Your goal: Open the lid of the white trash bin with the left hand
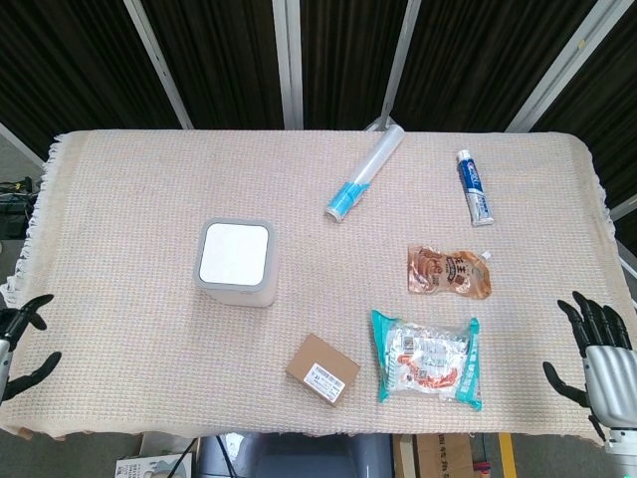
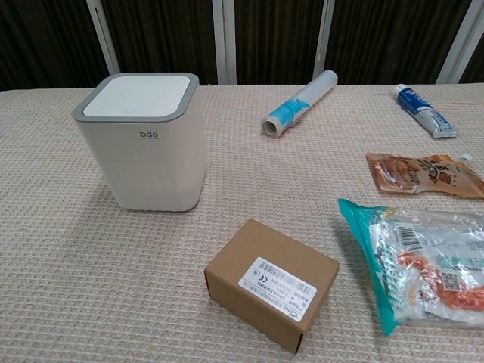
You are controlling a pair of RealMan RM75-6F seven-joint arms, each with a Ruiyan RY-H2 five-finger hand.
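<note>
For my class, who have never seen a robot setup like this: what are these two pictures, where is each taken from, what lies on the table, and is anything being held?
Both pictures come from the robot's own cameras. The head view looks down on the cloth-covered table; the chest view looks across it from low and close. The black shapes at the bottom corners of the head view are its mechanical hands: the left hand and right hand, both open and holding nothing. On the table stand a white trash bin with its lid closed, a cardboard box, a teal snack packet, an orange pouch, a toothpaste tube and a plastic roll.
</note>
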